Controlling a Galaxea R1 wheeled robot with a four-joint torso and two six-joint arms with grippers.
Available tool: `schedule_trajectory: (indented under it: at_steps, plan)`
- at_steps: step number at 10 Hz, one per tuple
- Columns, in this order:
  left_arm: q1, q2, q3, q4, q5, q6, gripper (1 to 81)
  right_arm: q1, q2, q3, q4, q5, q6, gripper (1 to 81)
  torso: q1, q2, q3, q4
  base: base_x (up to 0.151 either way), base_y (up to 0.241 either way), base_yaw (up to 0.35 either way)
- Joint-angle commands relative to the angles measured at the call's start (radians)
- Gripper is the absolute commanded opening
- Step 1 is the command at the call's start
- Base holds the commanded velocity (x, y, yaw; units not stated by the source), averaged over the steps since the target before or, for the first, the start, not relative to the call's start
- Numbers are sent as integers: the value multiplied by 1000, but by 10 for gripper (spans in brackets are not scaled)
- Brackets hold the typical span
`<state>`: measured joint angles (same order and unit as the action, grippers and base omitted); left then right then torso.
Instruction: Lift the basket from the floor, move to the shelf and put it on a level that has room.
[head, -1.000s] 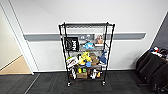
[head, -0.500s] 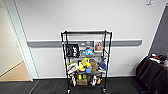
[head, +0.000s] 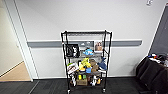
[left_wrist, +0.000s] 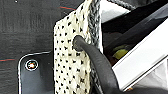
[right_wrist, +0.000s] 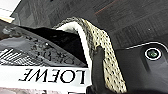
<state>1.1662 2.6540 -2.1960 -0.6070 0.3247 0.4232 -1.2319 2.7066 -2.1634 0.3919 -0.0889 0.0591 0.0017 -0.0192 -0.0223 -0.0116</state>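
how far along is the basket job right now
Done: the basket seems lifted, its woven wall close in both wrist views with carpet floor behind it. In hand: the shelf stands ahead by the wall, not yet reached. Left: placing the basket on the top level, which looks bare; the lower tiers are crowded.

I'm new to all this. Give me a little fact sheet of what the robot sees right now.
Ahead: black wire shelf against a white wall
Top level: bare
Lower tiers: toys, boxes, pictures
Floor: dark carpet tiles
Basket: checkered weave, close to both wrist cameras, above the carpet
In basket: white item printed LOEWE
Right of the shelf: dark cloth-covered furniture
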Motion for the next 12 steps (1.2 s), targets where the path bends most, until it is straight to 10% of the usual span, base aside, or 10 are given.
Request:
schedule_trajectory:
  at_steps: [1,12]
  plan:
    - [-107,-23,8,-14,65,14,10,88,-18,11,2,-40,-1,10,0,0,0,0,0,0,0]
    - [-102,5,-38,-14,66,17,10,59,-3,-10,-2,-34,-4,10,-2,-2,1,0,21,0,0]
